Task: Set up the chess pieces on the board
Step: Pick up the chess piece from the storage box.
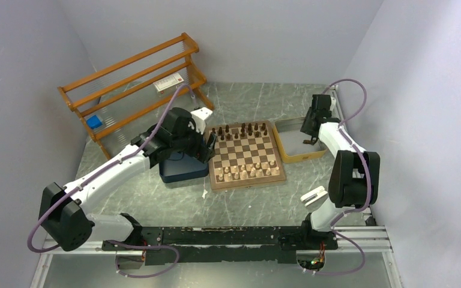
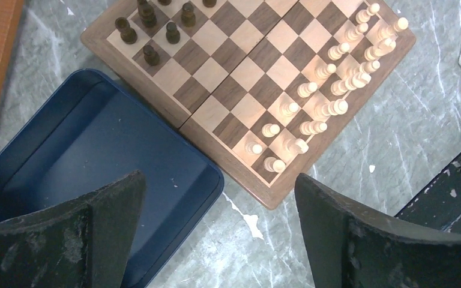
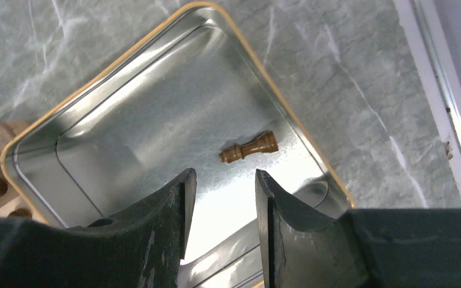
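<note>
- The left gripper [image 2: 219, 180] has its jaws spread wide with nothing in them. It hangs over the corner of the blue tray [image 2: 96, 150], and no piece shows in the part of the tray that is in view.
- The board [image 2: 240, 72] lies just beside the tray. The pale chessmen [image 2: 336, 108] fill the near rows and the dark chess pieces [image 2: 150, 54] stand at the far side, seemingly not all there yet.
- The right gripper [image 3: 222, 180] has its jaws part-way apart and grips nothing. It hangs over the yellow-rimmed tin [image 3: 144, 132].
- The tin holds one dark piece [image 3: 249, 147], lying on its side close to the wall.
- Risk: the piece is round and the metal is slick (a poor pairing), so closing fingers may roll it away. A finger could also catch the tin's wall. A grip on the taper might let the piece swing and topple its neighbours on the board.
</note>
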Robot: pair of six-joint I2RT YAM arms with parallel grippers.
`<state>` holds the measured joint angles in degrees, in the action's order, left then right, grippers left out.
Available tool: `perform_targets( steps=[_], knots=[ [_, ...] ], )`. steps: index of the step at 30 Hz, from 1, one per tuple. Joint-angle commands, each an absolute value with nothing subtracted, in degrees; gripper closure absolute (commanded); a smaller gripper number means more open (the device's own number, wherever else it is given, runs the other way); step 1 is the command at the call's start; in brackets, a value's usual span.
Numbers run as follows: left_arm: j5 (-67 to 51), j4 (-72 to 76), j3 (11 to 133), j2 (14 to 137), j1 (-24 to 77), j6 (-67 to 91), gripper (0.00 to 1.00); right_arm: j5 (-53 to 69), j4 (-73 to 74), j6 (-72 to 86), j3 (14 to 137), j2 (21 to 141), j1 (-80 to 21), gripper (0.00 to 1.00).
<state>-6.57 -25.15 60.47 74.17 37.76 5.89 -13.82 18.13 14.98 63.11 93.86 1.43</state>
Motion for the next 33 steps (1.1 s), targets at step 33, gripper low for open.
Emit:
perform_targets(
  steps=[33],
  knots=[
    [0.9,-23.8,59.8,71.1,42.6,3.9,0.02,-2.5,36.7,-52.8,77.5,111.3,1.9,0.62]
  ],
)
